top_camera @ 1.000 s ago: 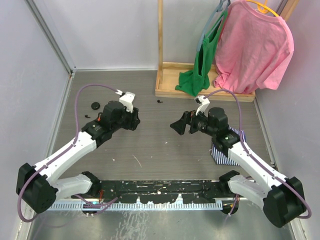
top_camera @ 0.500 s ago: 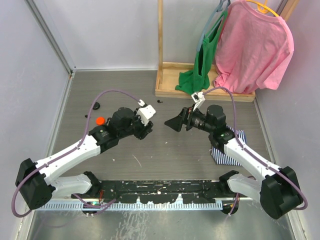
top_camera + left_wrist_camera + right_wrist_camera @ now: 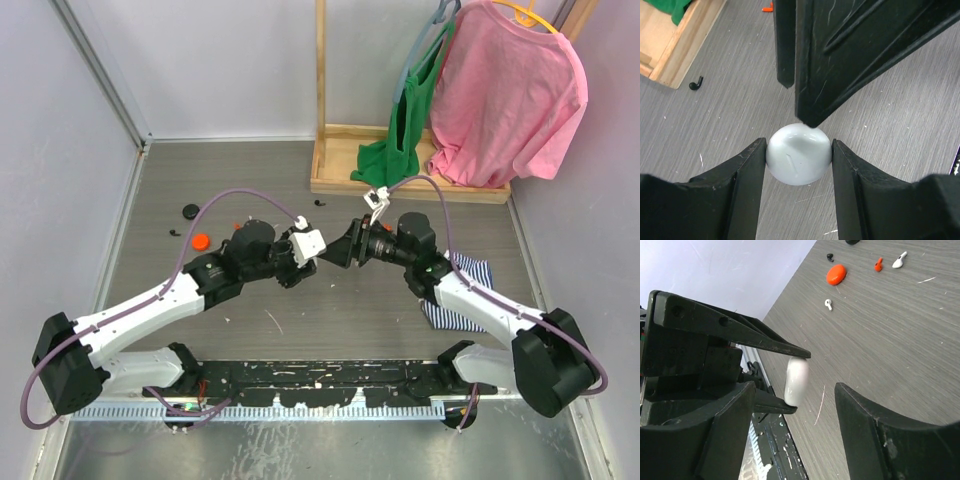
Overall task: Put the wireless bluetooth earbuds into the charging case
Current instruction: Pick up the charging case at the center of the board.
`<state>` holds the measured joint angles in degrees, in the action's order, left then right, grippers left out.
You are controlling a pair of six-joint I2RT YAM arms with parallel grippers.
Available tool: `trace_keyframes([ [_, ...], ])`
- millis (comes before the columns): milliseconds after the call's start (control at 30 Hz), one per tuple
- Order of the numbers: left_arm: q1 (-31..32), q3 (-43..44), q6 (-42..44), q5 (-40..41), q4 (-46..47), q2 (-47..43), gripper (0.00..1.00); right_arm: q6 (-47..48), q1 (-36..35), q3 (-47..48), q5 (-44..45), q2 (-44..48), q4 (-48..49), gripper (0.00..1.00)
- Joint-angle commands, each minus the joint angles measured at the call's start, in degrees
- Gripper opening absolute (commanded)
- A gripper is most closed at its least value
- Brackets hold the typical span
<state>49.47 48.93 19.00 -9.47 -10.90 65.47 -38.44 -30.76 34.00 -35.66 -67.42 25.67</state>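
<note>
Left gripper (image 3: 799, 148) was clamped partway open on the white charging case (image 3: 799, 163), its inside out of sight. Right gripper (image 3: 796, 387) stood open, jaws either side of that case. On the worktop (image 3: 900, 340) lay a white earbud (image 3: 828, 304), a red earbud (image 3: 878, 263) and a red case (image 3: 836, 274), all loose.

Both arms swing inward. Left gripper (image 3: 322, 252), carrying the white charging case (image 3: 799, 155), moves from upper left to frame centre. Right gripper (image 3: 338, 250) comes in from the right to meet it, jaws narrowing. Orange puck (image 3: 200, 240) is now uncovered at left.
</note>
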Motion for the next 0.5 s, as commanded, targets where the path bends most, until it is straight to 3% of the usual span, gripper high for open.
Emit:
trace_keyframes([
  [0, 0.7, 1.3, 2.1, -1.8, 4.1, -0.1, 0.47, -0.5, -1.5, 1.1, -0.2, -0.7, 4.0, 0.68],
  [467, 1.8, 1.8, 3.0, -1.4, 2.9, 0.1, 0.47, 4.5, -4.3, 3.8, -0.8, -2.5, -3.6, 0.59],
])
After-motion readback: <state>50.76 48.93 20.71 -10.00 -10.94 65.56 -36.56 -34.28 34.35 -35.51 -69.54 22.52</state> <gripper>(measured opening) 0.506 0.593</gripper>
